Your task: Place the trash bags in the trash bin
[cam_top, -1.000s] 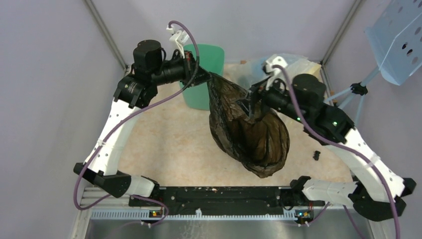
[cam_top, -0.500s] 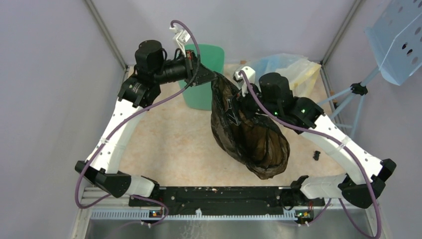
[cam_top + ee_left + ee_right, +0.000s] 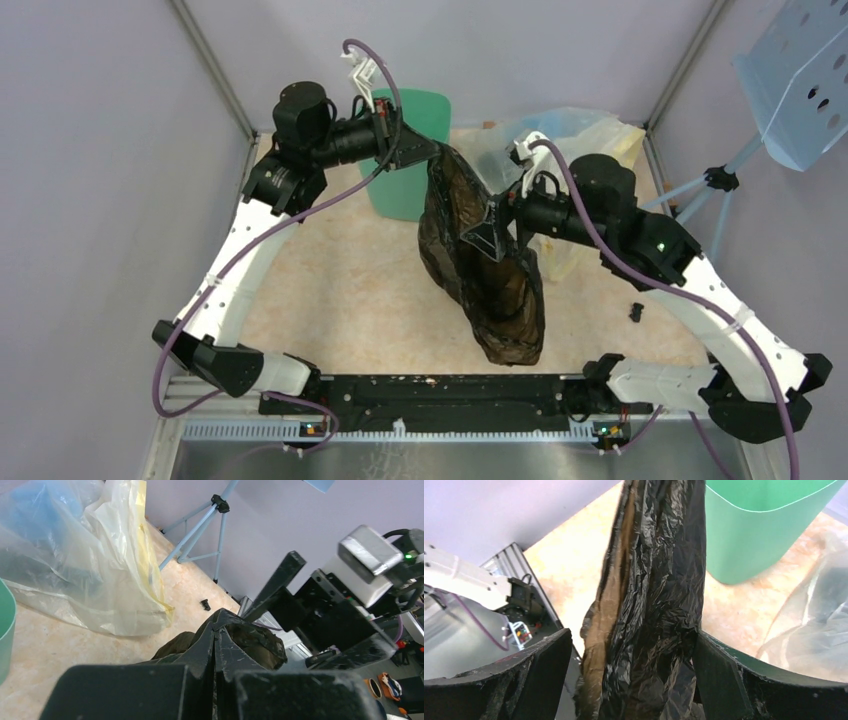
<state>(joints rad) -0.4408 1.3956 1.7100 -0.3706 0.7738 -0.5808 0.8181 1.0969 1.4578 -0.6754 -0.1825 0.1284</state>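
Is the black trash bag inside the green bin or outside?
Outside: the trash bag hangs from the shut left tool, beside the bin.

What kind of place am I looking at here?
Probably a robotics lab test cell: a left arm and a right arm bolted at the edge of a beige table, plain walls with metal corner posts, and a tripod alongside.

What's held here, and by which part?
Left gripper, jaws shut, pinches the black trash bag at its top edge; right gripper, jaws open, only straddles its middle.
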